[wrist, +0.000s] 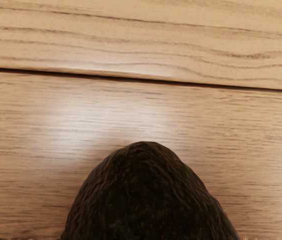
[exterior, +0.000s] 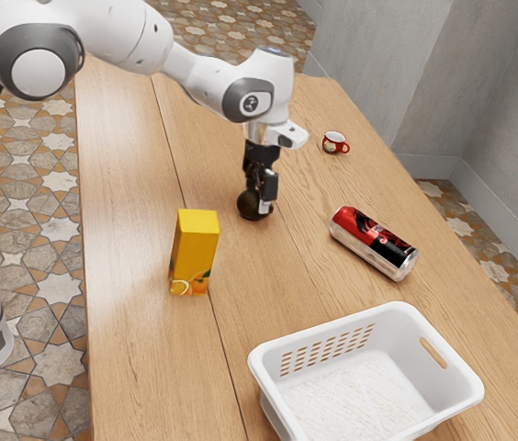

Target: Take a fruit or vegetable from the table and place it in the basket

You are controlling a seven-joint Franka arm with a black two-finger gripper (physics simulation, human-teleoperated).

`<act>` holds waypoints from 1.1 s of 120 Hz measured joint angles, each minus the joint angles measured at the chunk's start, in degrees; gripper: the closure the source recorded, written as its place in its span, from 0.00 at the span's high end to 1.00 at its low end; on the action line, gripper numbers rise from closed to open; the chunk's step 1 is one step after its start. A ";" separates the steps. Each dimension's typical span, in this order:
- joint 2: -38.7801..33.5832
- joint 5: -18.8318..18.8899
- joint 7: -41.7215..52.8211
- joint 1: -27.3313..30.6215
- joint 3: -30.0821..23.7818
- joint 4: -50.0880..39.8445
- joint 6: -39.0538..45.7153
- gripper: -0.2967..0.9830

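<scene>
The wooden tabletop [exterior: 130, 303] runs beneath the gripper [exterior: 261, 208]. The white basket [exterior: 365, 322] stands well apart from the gripper, nearer the camera and toward the exterior view's right. Upright near the gripper, toward the exterior view's lower left, is the yellow carton [exterior: 195, 250]; the red-and-black can [exterior: 374, 241] lies on its side to the exterior view's right. The dark avocado [wrist: 146, 195] is directly under the gripper; whether it is gripped, I cannot tell. The small red mug [exterior: 334, 142] sits toward the exterior view's upper right.
</scene>
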 joint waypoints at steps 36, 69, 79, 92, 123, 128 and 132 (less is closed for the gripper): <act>0.20 -0.07 -0.47 -0.39 0.03 -0.41 1.35 0.53; -6.85 0.39 -1.24 -2.20 0.05 2.12 3.03 0.50; -7.74 0.46 -1.61 -5.63 -0.17 6.11 3.29 0.51; -7.08 0.50 -2.69 -15.60 -1.71 10.77 3.65 0.51; 0.66 0.46 -7.44 -38.11 -5.78 17.63 7.01 0.49; 1.51 0.41 -8.19 -37.37 -5.94 18.13 7.51 0.49; 1.84 0.40 -8.80 -35.77 -5.99 18.33 7.88 0.50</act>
